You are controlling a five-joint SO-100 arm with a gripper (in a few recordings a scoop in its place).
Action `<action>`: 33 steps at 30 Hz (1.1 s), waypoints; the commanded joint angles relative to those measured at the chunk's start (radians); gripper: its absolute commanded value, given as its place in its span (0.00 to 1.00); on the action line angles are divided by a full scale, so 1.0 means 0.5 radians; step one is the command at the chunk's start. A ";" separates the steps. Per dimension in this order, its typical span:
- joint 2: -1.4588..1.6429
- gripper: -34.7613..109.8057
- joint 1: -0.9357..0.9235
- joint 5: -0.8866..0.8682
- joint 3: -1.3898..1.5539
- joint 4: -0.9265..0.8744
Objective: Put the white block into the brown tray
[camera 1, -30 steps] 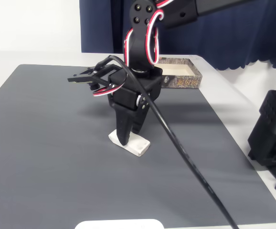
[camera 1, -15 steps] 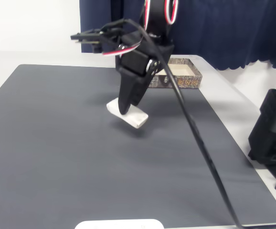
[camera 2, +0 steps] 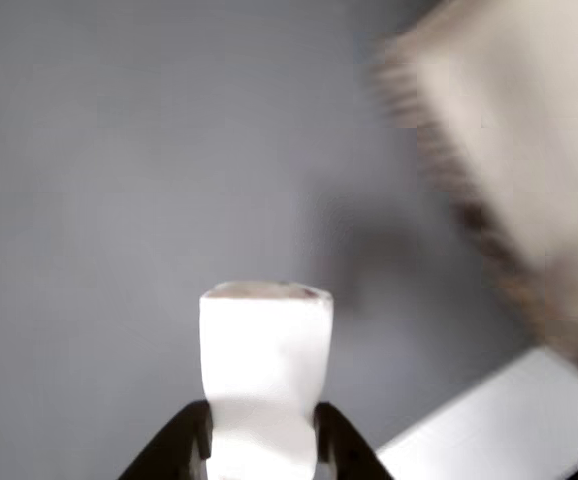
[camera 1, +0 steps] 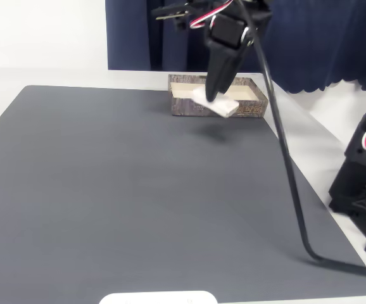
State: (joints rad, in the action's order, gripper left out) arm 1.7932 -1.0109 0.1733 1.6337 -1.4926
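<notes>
Since the earlier frames the gripper [camera 1: 213,98] has been lifting the white block [camera 1: 216,102] off the middle of the grey mat [camera 1: 107,190] and carrying it toward the far right corner of the mat. The white block is now hanging clear of the mat, tilted, with its right end lower, in front of the near wall of the brown tray [camera 1: 189,106] as the fixed view shows it; whether it is over the tray's inside or just short of it is not clear. The brown tray is sitting at the far edge of the mat, near its right corner, on the mat itself. In the wrist view the gripper [camera 2: 261,440] is clamping the white block [camera 2: 266,360] between its two black fingers [camera 2: 181,445], the block sticking out beyond them, and the brown tray [camera 2: 509,160] is showing blurred at the upper right. At the right edge of the fixed view, a black cable [camera 1: 290,183] is trailing down across the mat.
</notes>
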 commanded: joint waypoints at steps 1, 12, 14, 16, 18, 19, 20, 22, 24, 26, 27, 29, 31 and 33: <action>-0.120 0.37 -0.175 0.144 -0.282 -0.067; -0.890 0.38 -0.537 0.350 -1.276 -0.129; -1.040 0.38 -0.583 0.377 -1.463 -0.129; -1.184 0.39 -0.623 0.405 -1.651 -0.129; -1.295 0.40 -0.653 0.423 -1.776 -0.129; -1.331 0.40 -0.663 0.423 -1.813 -0.129; -1.359 0.40 -0.666 0.426 -1.841 -0.132; -1.399 0.40 -0.666 0.436 -1.859 -0.141; -1.427 0.39 -0.650 0.442 -1.862 -0.147; -1.442 0.39 -0.632 0.482 -1.868 -0.153; -1.457 0.39 -0.620 0.543 -1.884 -0.163; -1.491 0.39 -0.607 0.758 -1.954 -0.193; -1.525 0.38 -0.595 0.988 -2.031 -0.239; -1.528 0.35 -0.583 1.243 -2.056 -0.242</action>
State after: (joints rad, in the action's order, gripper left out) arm 1.0155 -1.3162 0.6458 0.6642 -1.6061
